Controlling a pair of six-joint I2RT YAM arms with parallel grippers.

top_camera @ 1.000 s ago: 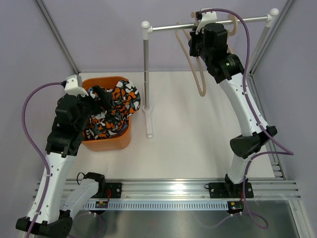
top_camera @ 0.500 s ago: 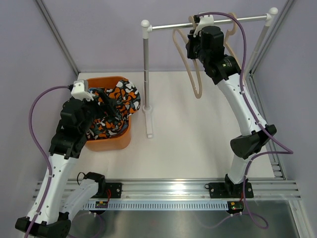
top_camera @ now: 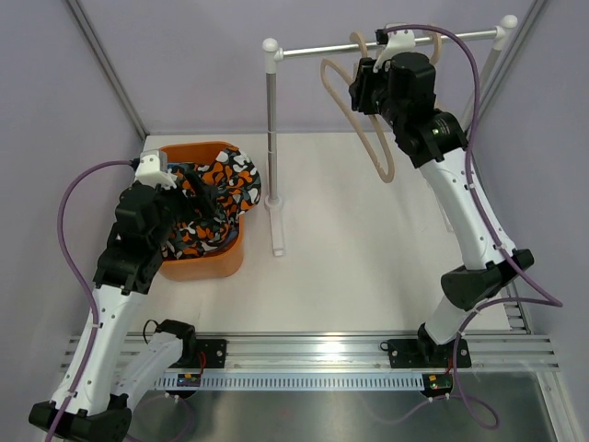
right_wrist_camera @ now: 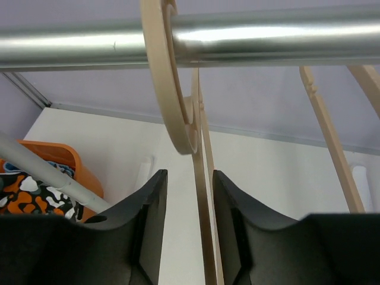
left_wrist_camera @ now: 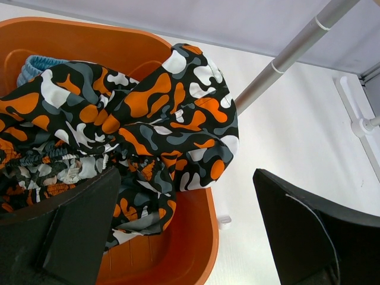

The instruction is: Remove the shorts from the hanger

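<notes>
Left pincer (left_wrist_camera: pixel 185 202) hangs wide open, holding nothing, right above the orange basket (left_wrist_camera: pixel 77 38) at the left of the tabletop (top_camera: pixel 368 258). Both shorts are in there: the camo shorts (left_wrist_camera: pixel 160 119) heaped on top and spilling over the rim, the light blue shorts (left_wrist_camera: pixel 40 63) just peeking out at the back.

Over on the right the hanger (right_wrist_camera: pixel 155 77) is bare, hook over the rail (right_wrist_camera: pixel 267 35). The right pincer (right_wrist_camera: pixel 190 178) sits at it with jaws parted and the hanger's thin stem between them. Looks like daylight on both sides, though that view is tight so I wouldn't swear to it.

So imo it's about letting go cleanly. Open wider, then back straight off so no finger drags the hook or knocks the second hanger (right_wrist_camera: pixel 329 130).
</notes>
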